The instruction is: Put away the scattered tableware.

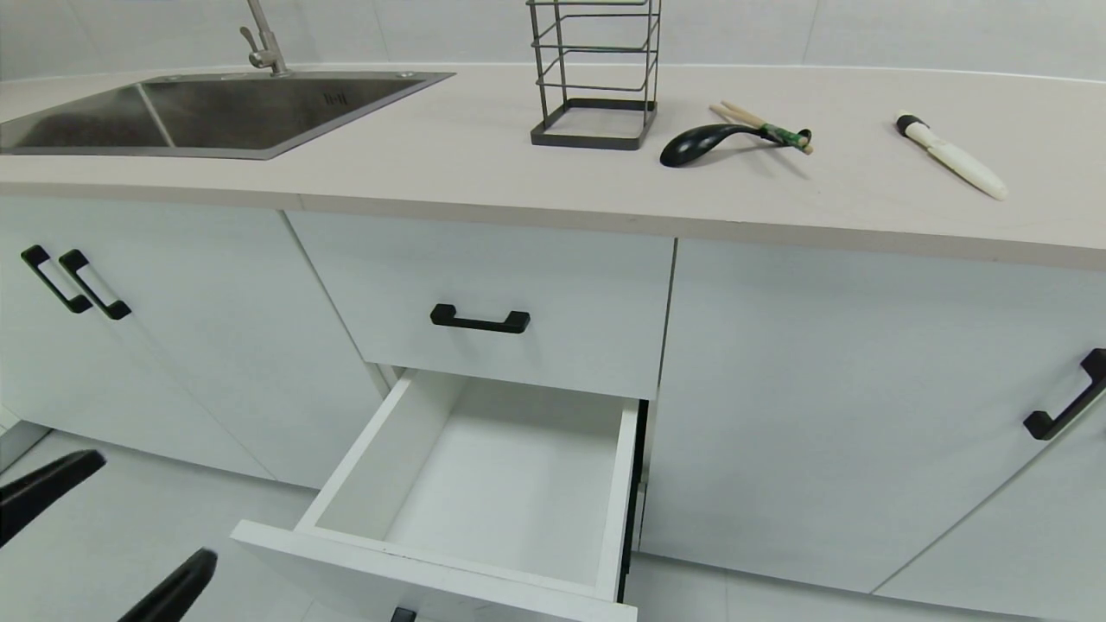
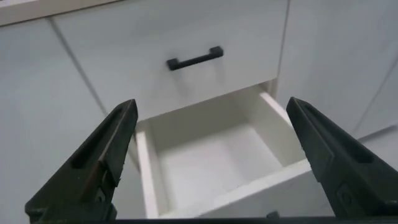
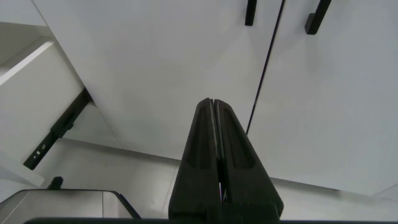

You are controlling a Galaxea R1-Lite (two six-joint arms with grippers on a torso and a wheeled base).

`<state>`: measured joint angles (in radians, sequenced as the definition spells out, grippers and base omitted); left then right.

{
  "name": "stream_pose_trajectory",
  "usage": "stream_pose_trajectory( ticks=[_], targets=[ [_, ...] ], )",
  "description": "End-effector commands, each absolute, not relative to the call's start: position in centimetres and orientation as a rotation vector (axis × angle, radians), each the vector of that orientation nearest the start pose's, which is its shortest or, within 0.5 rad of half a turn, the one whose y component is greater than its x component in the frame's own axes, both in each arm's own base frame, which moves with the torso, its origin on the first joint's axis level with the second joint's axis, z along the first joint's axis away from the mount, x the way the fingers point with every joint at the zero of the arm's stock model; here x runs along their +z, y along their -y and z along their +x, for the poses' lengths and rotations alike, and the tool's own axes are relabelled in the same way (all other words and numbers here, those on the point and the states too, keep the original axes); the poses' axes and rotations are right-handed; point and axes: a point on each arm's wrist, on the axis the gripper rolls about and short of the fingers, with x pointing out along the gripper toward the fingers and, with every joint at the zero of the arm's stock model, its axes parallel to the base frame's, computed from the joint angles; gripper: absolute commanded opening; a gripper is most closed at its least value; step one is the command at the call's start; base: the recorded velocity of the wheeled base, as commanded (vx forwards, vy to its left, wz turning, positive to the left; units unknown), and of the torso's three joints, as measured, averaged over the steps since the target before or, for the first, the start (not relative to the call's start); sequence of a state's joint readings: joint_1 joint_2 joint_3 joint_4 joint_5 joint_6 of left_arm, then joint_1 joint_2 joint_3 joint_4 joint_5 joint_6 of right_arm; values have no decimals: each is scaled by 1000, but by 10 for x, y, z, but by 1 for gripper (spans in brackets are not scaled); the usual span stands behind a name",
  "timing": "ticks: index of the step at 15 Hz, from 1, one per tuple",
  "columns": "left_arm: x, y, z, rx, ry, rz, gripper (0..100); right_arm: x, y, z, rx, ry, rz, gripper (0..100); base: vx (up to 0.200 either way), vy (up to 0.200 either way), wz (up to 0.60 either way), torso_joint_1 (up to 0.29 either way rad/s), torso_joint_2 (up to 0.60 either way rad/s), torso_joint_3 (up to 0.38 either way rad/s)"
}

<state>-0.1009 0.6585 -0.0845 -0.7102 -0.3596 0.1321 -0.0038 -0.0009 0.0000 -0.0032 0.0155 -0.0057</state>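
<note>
Quick rundown of the scene. The tableware is all up on the bench (image 1: 432, 164), toward the right half. A black spoon (image 1: 704, 141) is laid just right of a dark wire rack (image 1: 589, 141), and a pair of wooden chopsticks (image 1: 743, 113) is seen touching the spoon's handle end, crossed with it at a slant. Further right, well apart from those, a white utensil with a black end (image 1: 955, 160) is laid flat by itself. It can't be told whether it's a knife or a brush. A steel sink (image 1: 259, 104) with its faucet (image 1: 263, 43) is set into the bench on the far left.

Below the bench, the lower drawer (image 1: 484, 484) is pulled out, with its white floor visible. It's seen from the left wrist too (image 2: 205, 162). Right above it, the upper drawer is shut, and its black handle (image 1: 479, 321) is seen from the left wrist as well (image 2: 194, 59).

The left gripper (image 1: 156, 504) is held low, left of the open drawer and in front of it, with its jaws spread wide apart (image 2: 210, 106) and nothing between them. The right gripper (image 3: 213, 102) is held near the white cabinet doors, jaws pressed together on nothing, with two black door handles (image 3: 250, 12) further off.
</note>
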Motion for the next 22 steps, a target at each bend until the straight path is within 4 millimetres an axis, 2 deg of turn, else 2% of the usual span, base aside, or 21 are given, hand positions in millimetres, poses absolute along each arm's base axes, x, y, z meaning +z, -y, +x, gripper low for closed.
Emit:
stream_pose_trajectory(
  ticks=[1, 3, 5, 6, 10, 15, 17, 22],
  targets=[
    [135, 8, -1, -352, 246, 179, 100, 76, 0, -23, 11, 3, -6, 0, 0, 0, 0, 0, 0, 0],
    [110, 8, -19, -405, 205, 174, 100, 76, 0, -23, 12, 3, -6, 0, 0, 0, 0, 0, 0, 0],
    [89, 9, -26, -387, 161, 181, 100, 76, 0, -23, 12, 3, -6, 0, 0, 0, 0, 0, 0, 0],
    [87, 9, -25, -380, 136, 181, 100, 76, 0, -23, 11, 3, -6, 0, 0, 0, 0, 0, 0, 0],
    [75, 0, -23, -18, 1, 84, 100, 76, 0, -23, 11, 3, -6, 0, 0, 0, 0, 0, 0, 0],
    [75, 0, -23, 12, -1, -11, 100, 76, 0, -23, 12, 3, -11, 0, 0, 0, 120, 0, 2, 0],
    [75, 0, -23, 14, -1, -14, 100, 76, 0, -23, 14, 3, -9, 0, 0, 0, 600, -2, 2, 5],
    [76, 0, -23, 14, 0, -20, 100, 76, 0, -23, 11, 3, -6, 0, 0, 0, 0, 0, 0, 0]
  ],
)
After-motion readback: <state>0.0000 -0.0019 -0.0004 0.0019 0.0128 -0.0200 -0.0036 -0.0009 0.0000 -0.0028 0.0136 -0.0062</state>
